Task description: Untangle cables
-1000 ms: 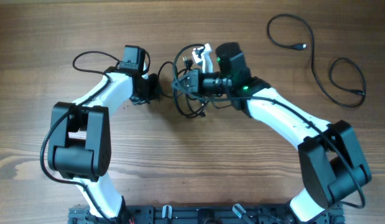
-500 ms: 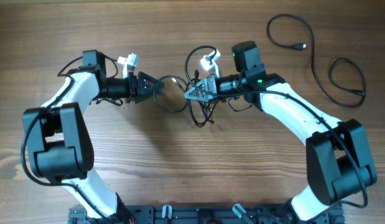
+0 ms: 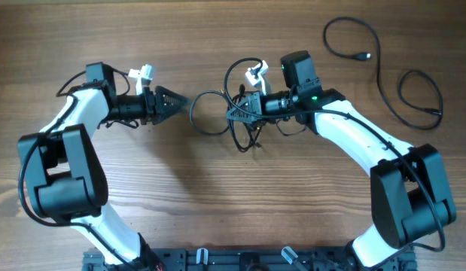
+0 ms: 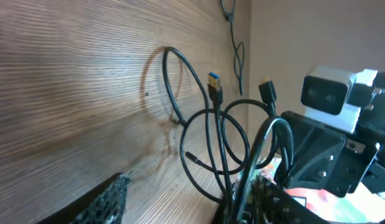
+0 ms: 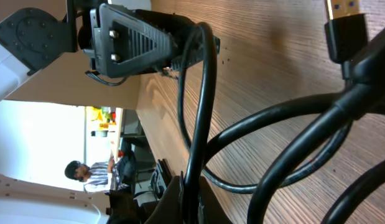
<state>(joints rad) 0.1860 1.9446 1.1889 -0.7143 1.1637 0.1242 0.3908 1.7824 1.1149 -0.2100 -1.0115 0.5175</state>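
Observation:
The cables (image 3: 236, 124) form a black tangle at the middle of the table, with one loop (image 3: 206, 113) spread toward the left. My right gripper (image 3: 234, 113) is shut on a strand of the tangle and holds it well above the wood. In the right wrist view its fingers (image 5: 180, 199) pinch one black cable (image 5: 201, 118). A blue-tipped plug (image 4: 214, 81) sticks up from the knot. My left gripper (image 3: 178, 100) is open just left of the loop, pointing at it. In the left wrist view the strands (image 4: 226, 149) hang between the jaws, with bare wood to the left.
A separate black cable (image 3: 376, 60) lies loose at the far right corner, ending in a loop (image 3: 421, 94). The right arm's white link (image 3: 345, 139) runs from the tangle to the front right. The left arm (image 3: 67, 150) bends along the left side.
My left gripper has opened, let go of the cable and risen. The right gripper shifted right early on and has since held still, shut on the tangle.

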